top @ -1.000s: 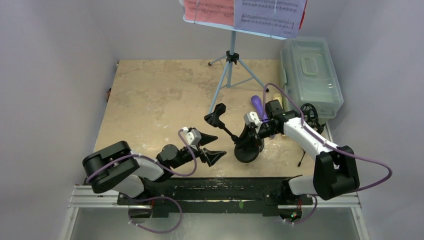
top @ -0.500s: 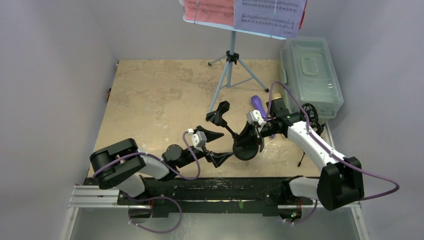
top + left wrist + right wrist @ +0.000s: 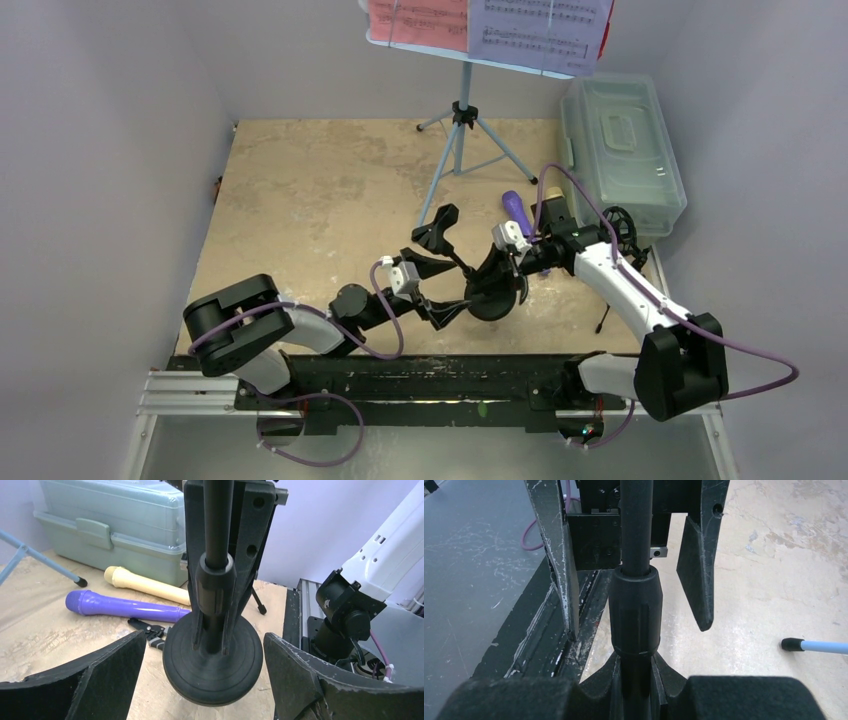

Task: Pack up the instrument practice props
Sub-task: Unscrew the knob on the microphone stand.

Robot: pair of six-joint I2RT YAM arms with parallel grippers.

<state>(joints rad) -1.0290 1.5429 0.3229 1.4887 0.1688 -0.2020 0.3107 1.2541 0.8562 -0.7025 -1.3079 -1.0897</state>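
Note:
The black round-base pole (image 3: 494, 296) leans up to the left, its clip (image 3: 436, 233) at the top end. My right gripper (image 3: 503, 262) is shut on the pole (image 3: 636, 605) just above the base. My left gripper (image 3: 440, 288) is open, with one finger on each side of the pole, not touching it. The purple microphone (image 3: 125, 607) and cream microphone (image 3: 145, 582) lie on the table behind the base. The light-blue music desk (image 3: 560, 62) stands at the back on tripod legs (image 3: 462, 130), holding a red page (image 3: 415, 18) and a light-purple page (image 3: 540, 25).
The translucent grey-green box (image 3: 622, 150) sits shut at the back right and also shows in the left wrist view (image 3: 110, 515). A small black folded part (image 3: 145, 630) lies by the purple microphone. A blue leg of the music desk shows to the right of the pole in the right wrist view.
My left gripper has moved right, up to the pole, and now straddles it. My right gripper shifted slightly with the pole a second ago and has since held still.

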